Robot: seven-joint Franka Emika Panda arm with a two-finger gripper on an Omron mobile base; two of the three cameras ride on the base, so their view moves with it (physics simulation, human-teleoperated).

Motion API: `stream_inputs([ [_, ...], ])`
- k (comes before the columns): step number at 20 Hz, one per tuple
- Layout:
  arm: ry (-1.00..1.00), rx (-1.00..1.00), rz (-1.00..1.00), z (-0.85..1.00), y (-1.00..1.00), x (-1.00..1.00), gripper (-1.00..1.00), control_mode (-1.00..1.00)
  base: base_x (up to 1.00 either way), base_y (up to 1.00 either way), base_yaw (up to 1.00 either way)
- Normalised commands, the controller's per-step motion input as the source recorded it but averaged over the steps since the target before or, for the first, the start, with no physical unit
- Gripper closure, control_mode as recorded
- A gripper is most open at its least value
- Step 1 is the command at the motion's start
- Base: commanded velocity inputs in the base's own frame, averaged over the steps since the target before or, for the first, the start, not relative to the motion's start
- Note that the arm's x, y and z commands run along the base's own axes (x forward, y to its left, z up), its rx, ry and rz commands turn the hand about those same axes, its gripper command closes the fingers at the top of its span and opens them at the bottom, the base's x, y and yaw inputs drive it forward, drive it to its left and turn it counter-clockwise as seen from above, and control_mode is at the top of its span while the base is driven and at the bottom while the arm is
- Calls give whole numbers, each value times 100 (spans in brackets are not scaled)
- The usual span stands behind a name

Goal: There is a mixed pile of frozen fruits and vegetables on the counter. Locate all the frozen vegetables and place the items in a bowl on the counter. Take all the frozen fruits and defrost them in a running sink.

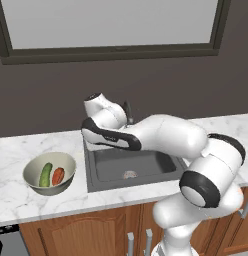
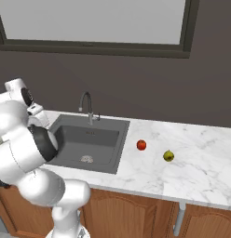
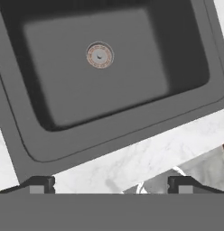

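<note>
The bowl (image 1: pixel 32 169) stands on the counter (image 1: pixel 11 150) left of the sink (image 1: pixel 146 162). In it lie the frozen vegetables, a dark-green cucumber (image 1: pixel 45 175) and an orange-red carrot piece (image 1: pixel 58 176). The frozen fruits sit on the counter (image 2: pixel 201 158) right of the sink (image 2: pixel 71 135): a red tomato-like fruit (image 2: pixel 141 145) and a yellow-green pear (image 2: pixel 168 156). My gripper (image 3: pixel 111 186) is open and holds nothing. It looks down over the sink basin (image 3: pixel 86 90) and its round drain (image 3: pixel 100 55), near the basin's rim.
A curved grey faucet (image 2: pixel 87 104) rises behind the sink. A dark wall and a window run along the back. Brown cabinets (image 2: pixel 136 214) sit under the counter. My white arm (image 1: pixel 161 135) arches over the basin's left half.
</note>
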Motion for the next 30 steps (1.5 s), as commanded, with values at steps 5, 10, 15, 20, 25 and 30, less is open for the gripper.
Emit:
stream_inputs([
  [5, 0, 3, 12, 0, -79, 34, -100, -100, 0, 0, 0],
  [10, 5, 5, 11, 0, -76, 34, -100, -100, 0, 0, 0],
  [15, 12, 4, 8, 0, -79, 31, -100, -100, 0, 0, 0],
  [20, 19, 6, 5, 0, -82, 32, -100, -100, 0, 0, 0],
  [25, 20, 6, 5, -1, -81, 33, -100, -100, 0, 0, 0],
  [30, 20, 7, 5, -8, -81, 29, -100, -100, 0, 0, 0],
])
